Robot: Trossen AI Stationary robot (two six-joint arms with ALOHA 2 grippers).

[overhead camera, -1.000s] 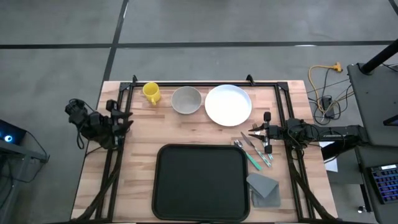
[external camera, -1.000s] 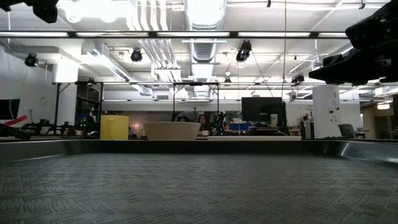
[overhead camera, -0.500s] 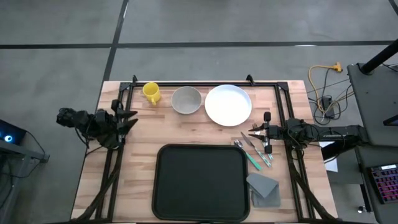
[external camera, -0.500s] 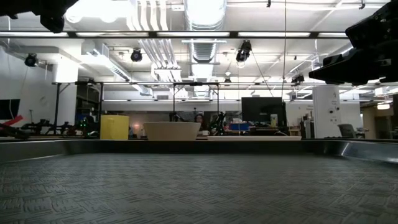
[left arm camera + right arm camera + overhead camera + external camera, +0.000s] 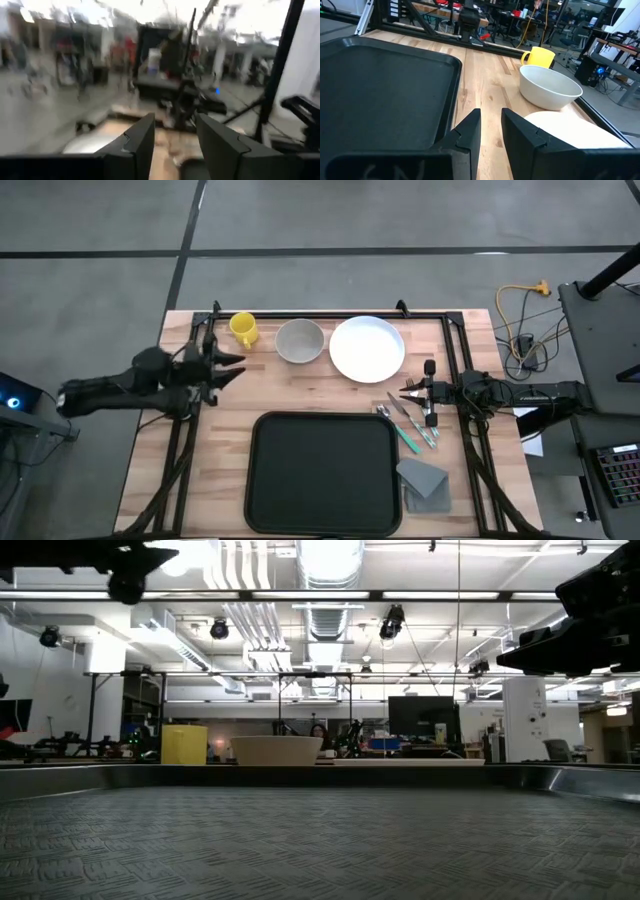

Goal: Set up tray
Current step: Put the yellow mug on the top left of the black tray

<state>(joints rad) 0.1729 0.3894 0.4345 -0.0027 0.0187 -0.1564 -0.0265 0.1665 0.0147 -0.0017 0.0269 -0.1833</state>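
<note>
Black flat rectangular tray (image 5: 323, 471), rounded corners, low rim: near table edge, centre, bare; left gripper (image 5: 232, 367), fingers parted, above wood just beside yellow mug (image 5: 243, 329); right gripper (image 5: 407, 391), fingers slightly apart, by cutlery (image 5: 408, 423) right of tray

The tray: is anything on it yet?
Nothing shows on the tray; its black surface is bare in the high view and right wrist view. The plate, bowl, mug, cutlery and napkin all lie on the table outside it.
</note>
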